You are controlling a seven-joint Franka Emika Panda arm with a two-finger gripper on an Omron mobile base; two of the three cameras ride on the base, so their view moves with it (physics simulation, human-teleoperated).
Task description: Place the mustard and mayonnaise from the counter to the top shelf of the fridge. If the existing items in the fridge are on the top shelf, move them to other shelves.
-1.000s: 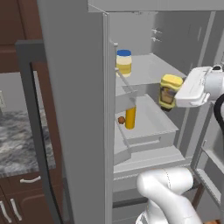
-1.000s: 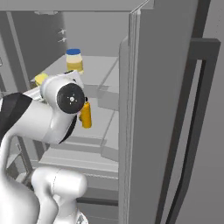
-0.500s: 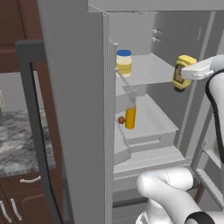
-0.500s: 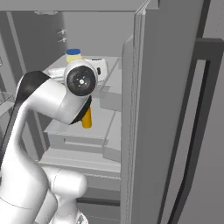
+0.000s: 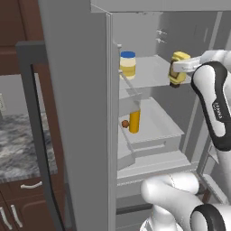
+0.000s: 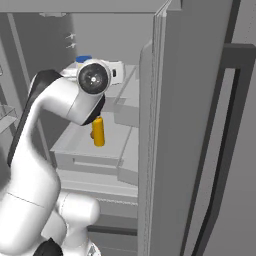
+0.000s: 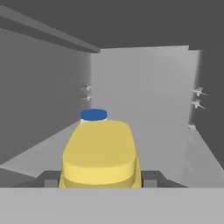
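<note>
Mustard: the mustard (image 5: pixel 178 67) is held at the right front edge of the top shelf (image 5: pixel 151 76), not yet set down.
End effector: the end effector (image 5: pixel 180 67) is closed on the mustard from the side.
Mayonnaise: the mayonnaise (image 5: pixel 127 65) stands on the same shelf, left.
Lower shelf: orange bottle (image 5: pixel 134 121) and brown ball (image 5: pixel 125 123).
Risk: released this near the edge, the mustard could tip off.
Hidden: the fingertips, behind the mustard.
</note>
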